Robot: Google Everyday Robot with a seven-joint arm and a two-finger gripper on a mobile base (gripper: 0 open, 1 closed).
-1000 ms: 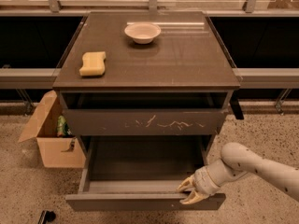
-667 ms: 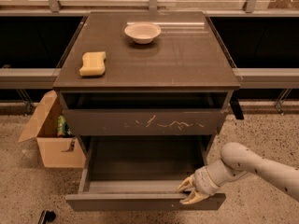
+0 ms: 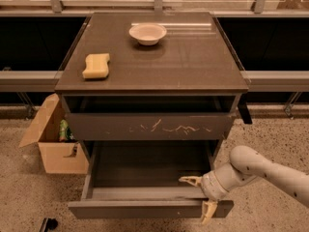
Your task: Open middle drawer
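The middle drawer (image 3: 145, 209) is pulled far out at the bottom of the grey-brown cabinet (image 3: 154, 57). Its flat dark front faces me and its inside looks empty. My gripper (image 3: 200, 196) is at the right end of that front. One pale finger (image 3: 190, 180) lies inside the drawer and the other (image 3: 208, 212) hangs outside the front panel, so the fingers straddle the front's top edge. My white arm (image 3: 260, 168) comes in from the lower right.
The taller drawer front with white scratches (image 3: 149, 126) sits above, slightly pulled out. A yellow sponge (image 3: 96, 65) and a pale bowl (image 3: 147, 33) lie on the cabinet top. An open cardboard box (image 3: 53, 144) stands on the floor at the left. A small dark object (image 3: 47, 224) lies at the lower left.
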